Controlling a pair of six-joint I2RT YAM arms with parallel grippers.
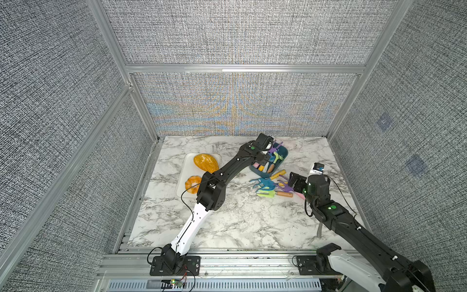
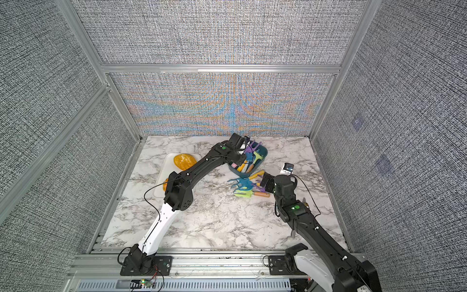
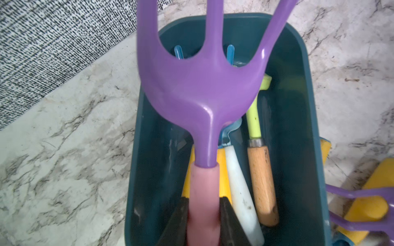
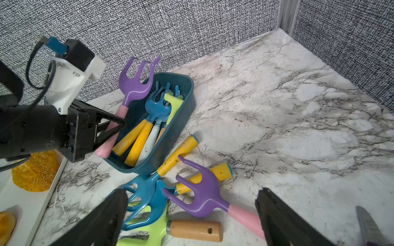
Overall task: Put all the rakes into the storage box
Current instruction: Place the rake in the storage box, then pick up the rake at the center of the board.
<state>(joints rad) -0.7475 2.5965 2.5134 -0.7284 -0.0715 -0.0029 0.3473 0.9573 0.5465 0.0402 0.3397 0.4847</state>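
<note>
Grey woven walls closed around a marble-patterned bench (image 1: pixel 227 227). Toward its far side stood the dark teal storage box (image 4: pixel 183 110), which already held a blue rake (image 4: pixel 157 106), a green tool with a wooden handle (image 3: pixel 255 127) and other handles.

The left hand (image 3: pixel 203 204) was clamped on the pink handle of the purple rake (image 3: pixel 202 89). It held the rake above the box, along its length and tilted, with the tines raised toward the far rim. I could not tell if the handle's end was inside the rim.

The right hand (image 4: pixel 190 191) had its fingers wide apart and held nothing. It hovered over a second purple rake (image 4: pixel 202 196) in a pile on the bench.

I think the danger is in the release. The box looked crowded, so the rake would lie on top of the other tools. If the tines hang over the rim, it may tip out. Pushing it lower could also shift the box, which seems light.
</note>
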